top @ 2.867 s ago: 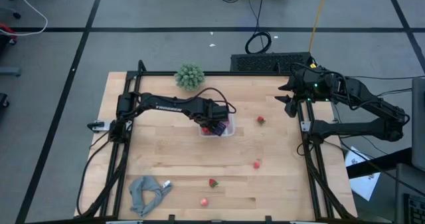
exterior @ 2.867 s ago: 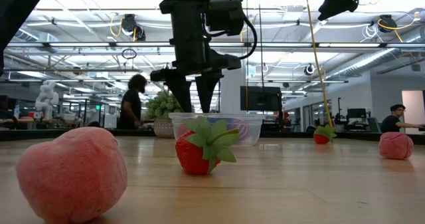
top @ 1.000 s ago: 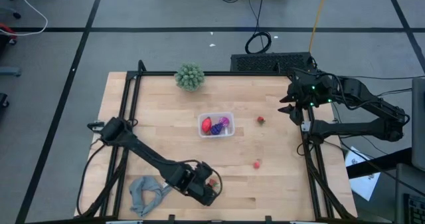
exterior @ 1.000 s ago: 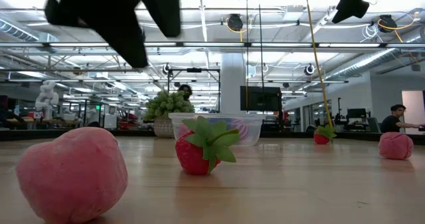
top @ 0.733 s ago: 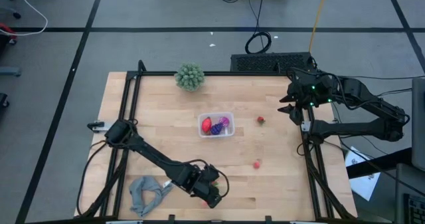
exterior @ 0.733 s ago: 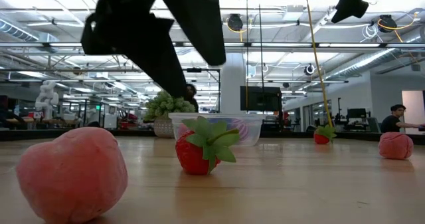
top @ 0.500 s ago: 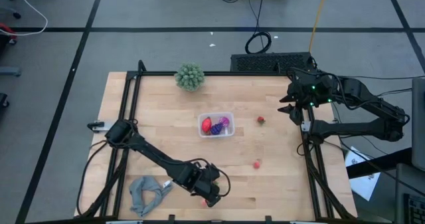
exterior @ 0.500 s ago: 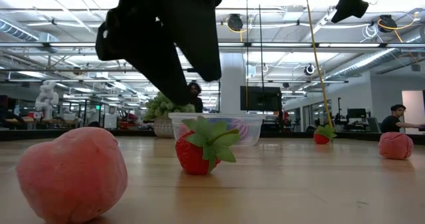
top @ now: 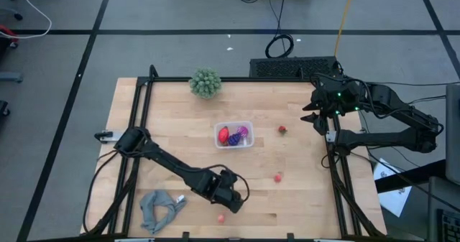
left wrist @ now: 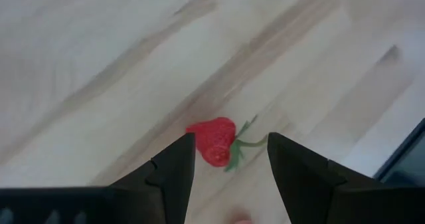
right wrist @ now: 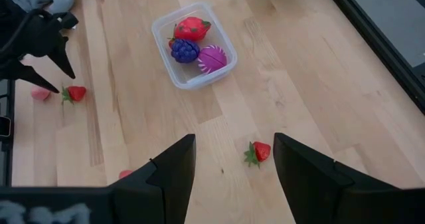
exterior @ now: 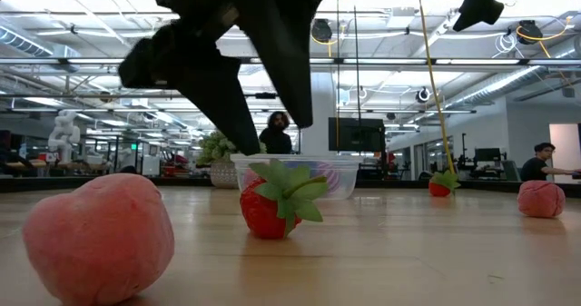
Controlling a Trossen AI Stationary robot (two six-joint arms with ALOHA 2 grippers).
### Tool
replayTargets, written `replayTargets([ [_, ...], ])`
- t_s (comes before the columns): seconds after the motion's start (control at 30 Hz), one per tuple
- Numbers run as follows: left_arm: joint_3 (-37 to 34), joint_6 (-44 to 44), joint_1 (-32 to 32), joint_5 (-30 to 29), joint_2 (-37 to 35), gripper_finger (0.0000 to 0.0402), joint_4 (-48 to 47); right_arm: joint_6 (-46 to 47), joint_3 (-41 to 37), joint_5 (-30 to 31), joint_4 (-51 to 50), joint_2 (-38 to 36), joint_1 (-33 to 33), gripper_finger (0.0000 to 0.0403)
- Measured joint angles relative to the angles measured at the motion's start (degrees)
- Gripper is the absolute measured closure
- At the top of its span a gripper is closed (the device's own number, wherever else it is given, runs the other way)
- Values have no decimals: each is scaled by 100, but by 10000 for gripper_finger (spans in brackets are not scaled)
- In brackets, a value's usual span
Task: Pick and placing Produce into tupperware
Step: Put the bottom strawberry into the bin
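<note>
A crumpled grey cloth [top: 159, 207] is seen lying well to the left of the left gripper [top: 228, 199], apart from everything being handled. The left gripper is held low over the wooden table [top: 302, 206], its two dark fingers [left wrist: 169, 171] spread apart with nothing between them. Just ahead of the fingertips, in the gap they frame, a small red toy strawberry with a green leafy cap [left wrist: 214, 140] is seen in the left wrist view; it rests on the wood, untouched. The spread appears to be kept so that the fingers can be lowered on either side of the fruit. A pale pink rounded toy fruit [top: 221, 217] lies just beside the gripper, nearer the table's front edge.

Beyond the gripper, toward the middle of the table, the clear rounded-rectangular plastic tupperware [top: 244, 125] is set down; a red piece, a dark purple berry and a magenta piece are already held inside it. The berry is seen from above to touch both the red piece and the magenta piece.

Further right, a second red strawberry [top: 282, 129] and another pink fruit [top: 277, 177] are left on the wood, well apart from each other.

The right gripper [top: 310, 111] is kept raised near the right edge, fingers open and empty, apparently parked clear of the working arm.
</note>
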Motion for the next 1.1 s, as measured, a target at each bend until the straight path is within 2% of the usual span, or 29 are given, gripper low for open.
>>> replayTargets([
  [0.3,0,3150,-28,19,0,208,-197,0,0,0,-4,2,0,209],
  [0.63,0,5605,-210,55,-1,208,-430,-2,0,7,-4,2,0,209],
  [0.9,0,6420,-228,-193,-2,208,-433,0,0,13,-4,2,0,209],
  [1.1,0,6615,-170,-361,-2,208,-260,0,-2,20,-4,2,0,209],
])
